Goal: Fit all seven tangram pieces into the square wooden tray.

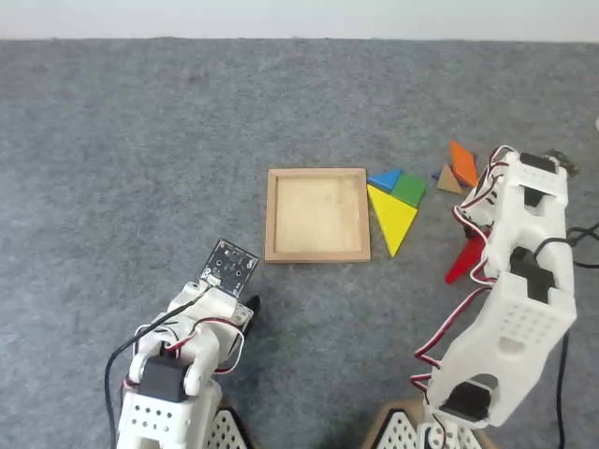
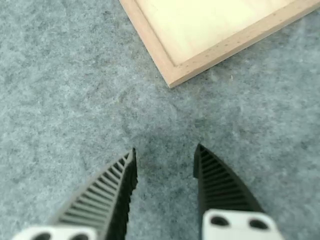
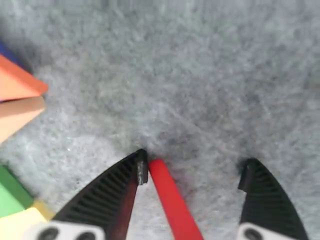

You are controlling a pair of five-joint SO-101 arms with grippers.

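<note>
The red piece [image 3: 172,200] was seen on the grey carpet [image 1: 140,140], to the right of the square wooden tray [image 1: 318,256] and well apart from it. It was partly covered by the right arm in the high view. Whether it lay flat or was tipped on edge could not be told. The right gripper [image 3: 195,162] was spread wide around it, with one fingertip just beside the piece and the other apart from it, so nothing was clamped. The left gripper [image 2: 165,155] was likewise parted over bare carpet near a tray corner, with nothing in it.

The piece was judged to be light, stiff painted wood (smooth-faced, so liable to slip or skate if pinched unevenly). It would best be taken across its narrow width, low down, with the jaws squared to it.

The tray was found empty. Between it and the red piece lay the yellow triangle [image 1: 393,217], just beside the tray's right rim. The green square [image 1: 409,190] and blue triangle [image 1: 384,178] were close against its far side. An orange piece [image 1: 463,162] and a tan triangle [image 1: 449,180] lay farther back. The yellow triangle could be knocked on the way across.
</note>
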